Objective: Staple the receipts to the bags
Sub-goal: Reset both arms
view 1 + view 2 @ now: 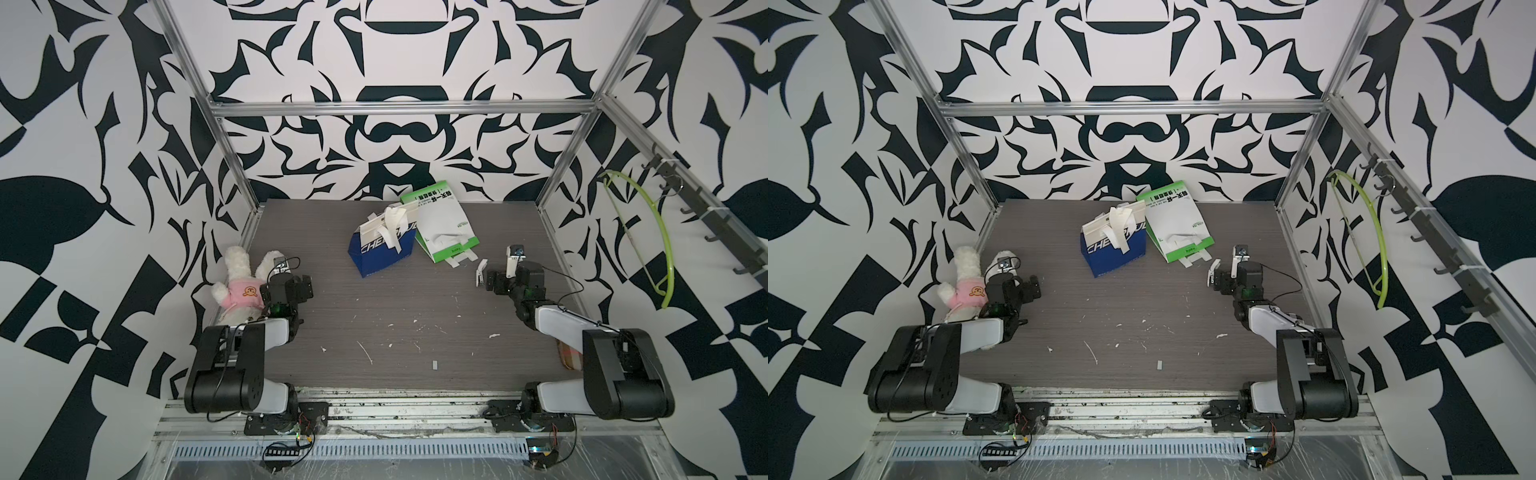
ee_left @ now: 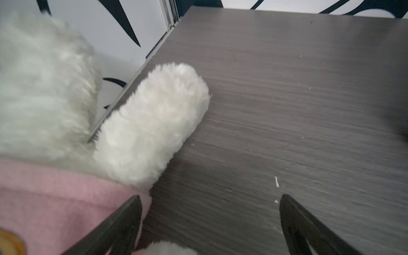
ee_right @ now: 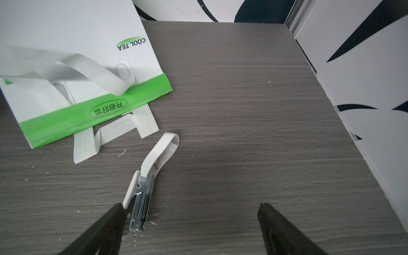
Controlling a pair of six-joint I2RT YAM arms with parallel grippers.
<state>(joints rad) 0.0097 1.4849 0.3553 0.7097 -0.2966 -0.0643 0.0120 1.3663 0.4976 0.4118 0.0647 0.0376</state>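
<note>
Far centre in both top views, a navy-and-white paper bag (image 1: 382, 253) and a white-and-green paper bag (image 1: 440, 224) sit side by side. The wrist views alone reveal the jaws: the right gripper (image 3: 191, 206) is spread and empty, with a small white plastic stapler (image 3: 152, 167) beside one finger. The left gripper (image 2: 210, 196) is spread near a fluffy white teddy (image 2: 152, 123).

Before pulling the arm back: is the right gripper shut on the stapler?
No, the right gripper is wide open; the stapler lies loose on the table.

The white-green bag (image 3: 88, 33) reads "COOL TEA", the navy bag (image 1: 382, 259) "CHE".
</note>
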